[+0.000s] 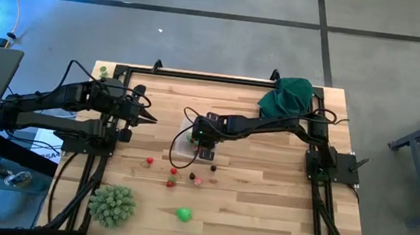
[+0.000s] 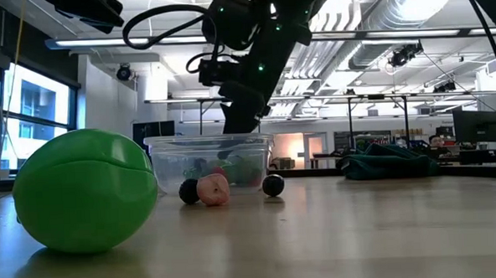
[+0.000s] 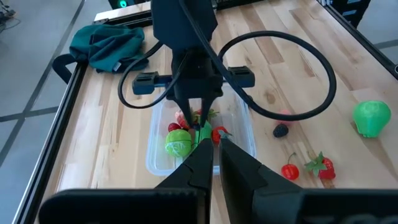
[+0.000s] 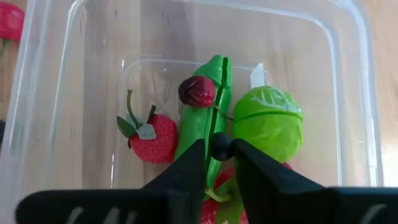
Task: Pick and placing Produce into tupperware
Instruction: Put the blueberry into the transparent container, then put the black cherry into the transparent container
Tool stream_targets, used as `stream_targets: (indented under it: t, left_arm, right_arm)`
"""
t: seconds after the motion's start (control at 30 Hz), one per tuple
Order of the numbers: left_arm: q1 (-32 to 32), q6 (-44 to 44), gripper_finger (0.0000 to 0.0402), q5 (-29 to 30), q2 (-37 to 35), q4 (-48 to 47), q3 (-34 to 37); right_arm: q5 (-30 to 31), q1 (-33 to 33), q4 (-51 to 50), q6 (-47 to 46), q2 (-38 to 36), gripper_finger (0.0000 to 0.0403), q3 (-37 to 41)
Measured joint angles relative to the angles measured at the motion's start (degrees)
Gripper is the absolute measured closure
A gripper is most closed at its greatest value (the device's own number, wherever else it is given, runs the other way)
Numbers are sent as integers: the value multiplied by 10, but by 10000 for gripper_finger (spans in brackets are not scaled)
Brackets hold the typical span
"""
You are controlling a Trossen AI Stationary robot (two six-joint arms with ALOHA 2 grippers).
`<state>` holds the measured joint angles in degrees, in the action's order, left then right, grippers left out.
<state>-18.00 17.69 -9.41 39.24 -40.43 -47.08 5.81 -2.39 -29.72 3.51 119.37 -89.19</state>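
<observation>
The clear tupperware [image 1: 188,148] sits mid-table. In the right wrist view it [image 4: 348,74] holds a strawberry [image 4: 155,137], a green pod [image 4: 202,118], a dark red berry [image 4: 197,91] and a green leafy ball [image 4: 268,121]. My right gripper [image 4: 221,149] hangs over it, shut on a small dark berry [image 4: 221,145]. More produce lies loose on the wood near the container: red pieces [image 1: 173,172], a dark one [image 1: 213,167] and a green one [image 1: 183,214]. My left gripper [image 1: 149,119] waits shut, left of the container, touching nothing. My right gripper pinches the small dark berry [image 4: 221,145] between its two fingertips [image 4: 199,155]. The fingers come from above, pointing down into the tupperware [image 2: 207,153]. The berry is lifted clear, just above the green pod.
A spiky pale-green ball [image 1: 112,205] sits near the table's near-left corner. A dark green cloth [image 1: 286,98] lies at the far right. In the low view a big green piece [image 2: 83,192] stands close to the camera, with dark and pink pieces [image 2: 213,189] before the container.
</observation>
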Motion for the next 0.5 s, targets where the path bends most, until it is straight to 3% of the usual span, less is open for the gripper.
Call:
stream_targets:
  t: [0.23, 0.5]
  left_arm:
    - [0, 0, 383, 0, 0, 0, 0]
    - [0, 0, 383, 0, 0, 0, 0]
  right_arm:
    - [1, -2, 0, 1, 0, 289, 0]
    - [42, 14, -20, 5, -23, 286, 1]
